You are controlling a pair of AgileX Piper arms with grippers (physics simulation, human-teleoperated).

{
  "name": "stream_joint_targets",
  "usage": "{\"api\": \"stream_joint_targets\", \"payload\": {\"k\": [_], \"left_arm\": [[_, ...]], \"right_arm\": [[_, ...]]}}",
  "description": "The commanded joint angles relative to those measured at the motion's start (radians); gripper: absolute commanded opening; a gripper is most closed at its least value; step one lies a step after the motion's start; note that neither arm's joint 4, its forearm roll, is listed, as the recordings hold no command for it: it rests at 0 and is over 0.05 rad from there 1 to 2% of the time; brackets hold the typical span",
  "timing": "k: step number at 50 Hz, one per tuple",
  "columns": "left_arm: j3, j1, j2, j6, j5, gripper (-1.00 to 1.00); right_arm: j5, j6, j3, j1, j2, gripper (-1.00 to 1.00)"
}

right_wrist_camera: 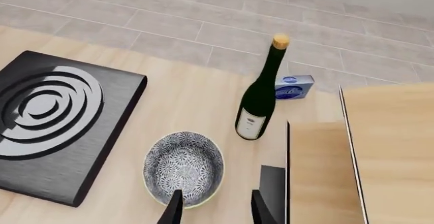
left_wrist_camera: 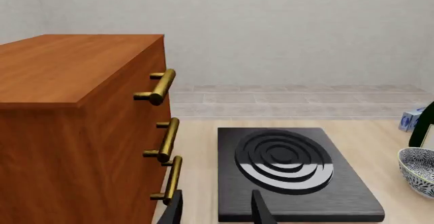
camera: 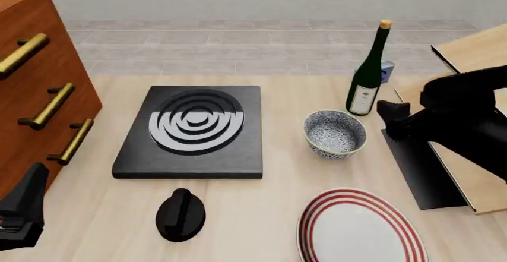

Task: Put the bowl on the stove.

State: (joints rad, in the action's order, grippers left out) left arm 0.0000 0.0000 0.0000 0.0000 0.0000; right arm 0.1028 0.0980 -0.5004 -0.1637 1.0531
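place: simulated kitchen | cues: stove, wine bottle, striped plate, wooden drawers

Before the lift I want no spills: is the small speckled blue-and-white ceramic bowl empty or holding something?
Empty. The small speckled blue-and-white ceramic bowl sits upright, its patterned inside bare to the bottom in the front and right wrist views.

Bowl: small, deep, round; white ceramic, dense blue-grey speckled pattern inside and out. Upright, empty, resting on tabletop, right of stove, apart from it.

Stove: flat square black slab, rounded corners, concentric silver-grey burner rings set toward its far half. Lies flat on tabletop, left of centre. Nothing on top. Much wider than bowl.
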Motion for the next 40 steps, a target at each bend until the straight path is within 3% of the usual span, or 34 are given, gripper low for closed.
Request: {"api": "stream_joint_targets", "payload": {"k": [1, 4, 5, 21, 40], "left_arm": [[0.000, 0.000, 0.000, 0.000, 0.000, 1.00], [0.000, 0.000, 0.000, 0.000, 0.000, 1.00], [0.000, 0.000, 0.000, 0.000, 0.000, 1.00], [0.000, 0.000, 0.000, 0.000, 0.000, 1.00], [0.000, 0.000, 0.000, 0.000, 0.000, 1.00]], "right_arm": [[0.019, -0.001, -0.056, 0.005, 0.104, 1.00], [0.033, -0.011, -0.063, 0.004, 0.140, 1.00], [0.065, -0.039, -0.083, -0.002, 0.227, 1.00], [0.110, -0.043, -0.128, 0.012, 0.401, 1.00], [0.156, -0.056, -0.144, 0.034, 0.504, 1.00]]}}
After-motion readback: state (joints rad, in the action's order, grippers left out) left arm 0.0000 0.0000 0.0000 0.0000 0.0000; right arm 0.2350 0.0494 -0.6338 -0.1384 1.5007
